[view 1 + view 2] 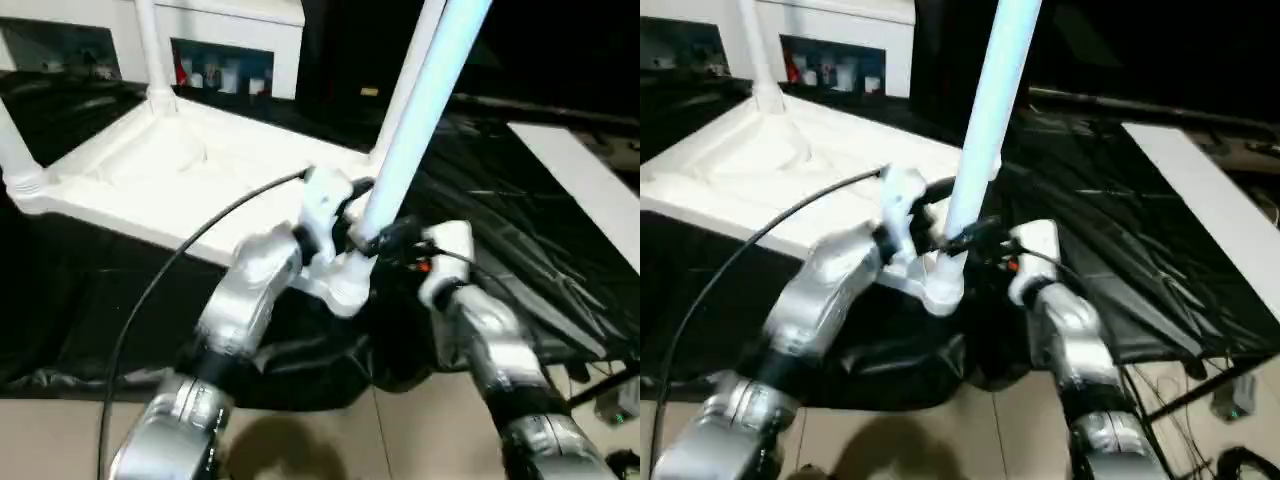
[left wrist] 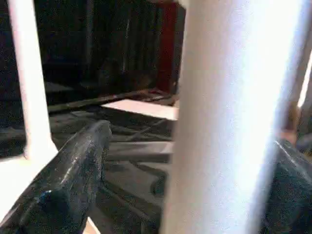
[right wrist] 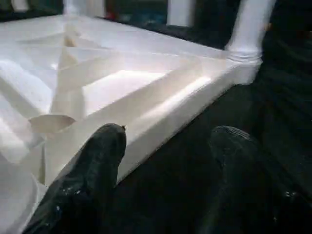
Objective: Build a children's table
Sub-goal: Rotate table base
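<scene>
Table: the white top (image 1: 190, 165) lies upside down, ribs up, on the black-sheeted desk (image 1: 520, 250), toward the desk's near left part.
Legs: four tubes stand upright in corner sockets: one at the top's far corner (image 1: 150, 50), one at its left corner (image 1: 15, 150), one at its right corner, one at its near corner (image 1: 420, 110), pale blue and leaning slightly right.
Near corner: this socket (image 1: 345, 285) overhangs or sits just at the desk's front edge; the sheet hangs down below it.
Left gripper (image 1: 350, 215): at the base of the near leg, fingers (image 2: 73, 180) spread wide on either side of the tube; whether they press it cannot be told.
Right gripper (image 1: 400, 240): just beside the same socket, on its right; fingers (image 3: 92, 170) apart and holding nothing, pointing along the top's edge over the black sheet.
Open room: bare black sheet to the right of the top, up to a white board (image 1: 590, 190) near the desk's right edge; floor (image 1: 400, 430) in front of the desk.
Background: a white cabinet (image 1: 230, 40) behind the desk's far edge, small coloured items behind its glass.
Writing: none readable.
</scene>
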